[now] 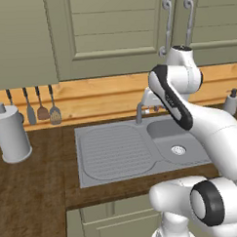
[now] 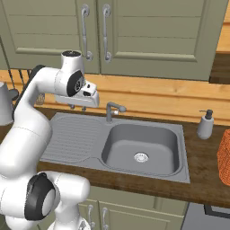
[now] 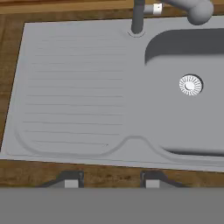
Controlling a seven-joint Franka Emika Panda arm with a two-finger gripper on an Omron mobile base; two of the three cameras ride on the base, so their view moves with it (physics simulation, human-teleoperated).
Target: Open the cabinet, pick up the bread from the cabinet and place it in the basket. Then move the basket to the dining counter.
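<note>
Gripper (image 3: 112, 180), fingers parted and empty, hung above the steel sink (image 3: 87, 87) while the cabinet (image 2: 134, 36) doors stood closed.

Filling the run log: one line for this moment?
cabinet: doors shut | gripper: open, empty, above sink | basket: on worktop

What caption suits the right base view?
Arm poised above the steel sink, cabinet doors shut, basket at counter's right edge.
</note>
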